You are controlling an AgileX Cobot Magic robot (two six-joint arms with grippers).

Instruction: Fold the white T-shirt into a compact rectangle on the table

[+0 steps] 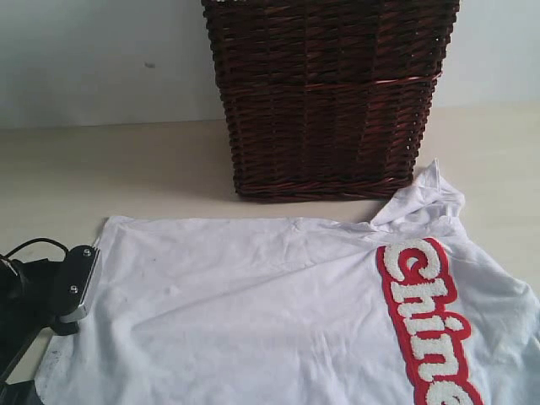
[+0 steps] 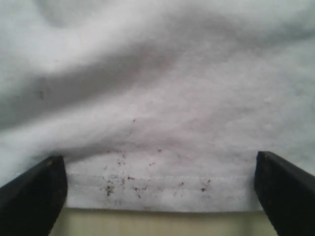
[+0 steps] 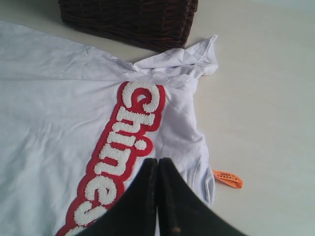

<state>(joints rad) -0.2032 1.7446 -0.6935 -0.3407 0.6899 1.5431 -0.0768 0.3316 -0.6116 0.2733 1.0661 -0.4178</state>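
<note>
Pale beige table [image 1: 152, 160] carries the white T-shirt [image 1: 253, 312], spread flat before a dark wicker basket [image 1: 329, 93]. Left fingers [image 2: 34, 196] stand spread at the hem [image 2: 157, 189]; right fingers [image 3: 147, 206] are pressed together, empty, near the lettering [image 3: 128, 137]. Risk: closing on only 1 fabric layer would skew the fold.

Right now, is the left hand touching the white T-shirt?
Cannot tell. Left wrist view shows the open left hand straddling the white T-shirt hem; contact isn't plain.

Exterior looks low across the table [image 1: 126, 160]; wrist views share the T-shirt [image 1: 253, 312], left seemingly nearest.
</note>
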